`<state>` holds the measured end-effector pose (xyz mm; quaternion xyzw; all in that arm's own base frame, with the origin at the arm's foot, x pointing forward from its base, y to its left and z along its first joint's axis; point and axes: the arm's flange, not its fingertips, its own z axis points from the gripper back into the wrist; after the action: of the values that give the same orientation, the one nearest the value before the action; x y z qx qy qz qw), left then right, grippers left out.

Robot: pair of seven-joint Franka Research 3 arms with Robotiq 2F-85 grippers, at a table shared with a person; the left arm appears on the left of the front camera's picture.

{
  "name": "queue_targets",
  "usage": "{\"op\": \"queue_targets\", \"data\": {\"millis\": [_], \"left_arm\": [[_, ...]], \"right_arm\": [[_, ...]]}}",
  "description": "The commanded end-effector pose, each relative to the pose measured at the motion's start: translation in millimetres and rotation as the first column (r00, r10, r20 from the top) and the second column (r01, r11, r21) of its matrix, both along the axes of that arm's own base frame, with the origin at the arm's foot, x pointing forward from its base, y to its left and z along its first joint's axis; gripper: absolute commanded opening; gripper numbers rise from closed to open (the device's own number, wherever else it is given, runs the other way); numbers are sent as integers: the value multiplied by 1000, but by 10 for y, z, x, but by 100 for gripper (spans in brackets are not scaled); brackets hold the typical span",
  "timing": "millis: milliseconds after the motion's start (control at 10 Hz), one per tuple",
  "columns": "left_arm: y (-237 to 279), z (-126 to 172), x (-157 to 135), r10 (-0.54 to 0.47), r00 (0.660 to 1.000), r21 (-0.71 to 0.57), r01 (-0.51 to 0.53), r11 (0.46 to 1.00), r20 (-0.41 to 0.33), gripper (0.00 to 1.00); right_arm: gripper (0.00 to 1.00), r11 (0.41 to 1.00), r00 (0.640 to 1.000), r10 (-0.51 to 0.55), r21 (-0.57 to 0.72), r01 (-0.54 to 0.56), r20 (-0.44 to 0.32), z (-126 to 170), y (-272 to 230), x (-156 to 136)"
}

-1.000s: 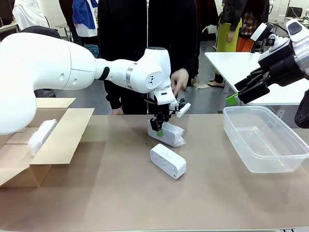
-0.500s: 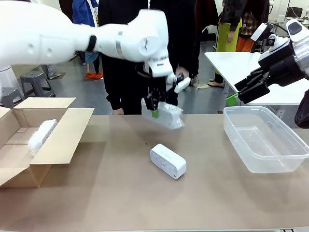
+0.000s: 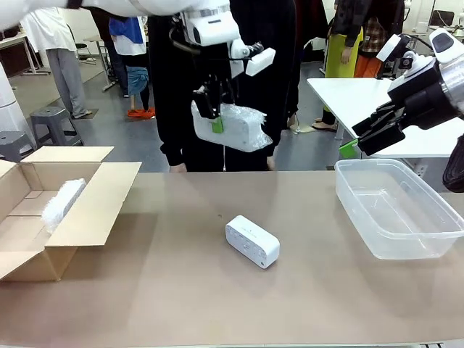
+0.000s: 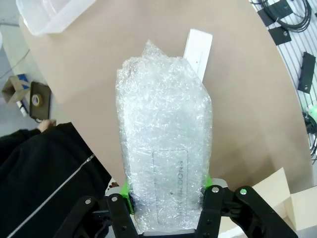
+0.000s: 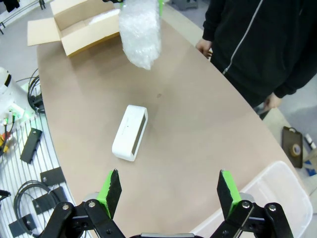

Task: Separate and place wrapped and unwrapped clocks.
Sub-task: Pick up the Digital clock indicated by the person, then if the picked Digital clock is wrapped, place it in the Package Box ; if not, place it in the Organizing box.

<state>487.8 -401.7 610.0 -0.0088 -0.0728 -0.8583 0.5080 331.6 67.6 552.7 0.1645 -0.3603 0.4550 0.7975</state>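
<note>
Front view. High over the far edge of the table (image 3: 181, 304), the left gripper (image 3: 215, 119) is clamped on one end of a wrapped clock (image 3: 235, 129), which hangs in the air, tilted, in front of a person (image 3: 254, 65) in black. The unwrapped clock (image 3: 252, 241) lies flat near the table's middle, touching nothing else. A second wrapped clock (image 3: 64, 203) rests inside the open cardboard box (image 3: 87, 210) at the left. A clear plastic tub (image 3: 355, 210) stands at the right. Above it the right gripper (image 3: 360, 139) hovers with its jaws spread wide and holds nothing.

Left wrist view. Both green pads of the left gripper (image 4: 166, 196) press the sides of the wrapped clock (image 4: 163, 148). The unwrapped clock (image 4: 198, 49) shows just past the bundle's crinkled far end. The tub (image 4: 49, 15) sits at the upper left.

Right wrist view. Between the parted fingers of the right gripper (image 5: 168, 191) lies bare table. The unwrapped clock (image 5: 130, 131) lies beyond them. The held wrapped clock (image 5: 141, 32) hangs near the cardboard box (image 5: 79, 25), in which a pale shape, probably the second bundle, is too faint to confirm.
</note>
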Motion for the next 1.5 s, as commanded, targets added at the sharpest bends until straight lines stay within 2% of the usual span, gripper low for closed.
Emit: {"op": "queue_targets", "data": {"millis": [0,100,1400], "left_arm": [[21,-347,33,19,994,4,-18,1000,-109,0],[0,0,0,0,1000,0,0,1000,0,0],[0,0,0,0,1000,0,0,1000,0,0]], "right_arm": [[100,1000,1000,14,10,-14,-7,-18,-3,10],[100,1000,1000,14,10,-14,-7,-18,-3,10],[100,1000,1000,14,10,-14,-7,-18,-3,10]]}}
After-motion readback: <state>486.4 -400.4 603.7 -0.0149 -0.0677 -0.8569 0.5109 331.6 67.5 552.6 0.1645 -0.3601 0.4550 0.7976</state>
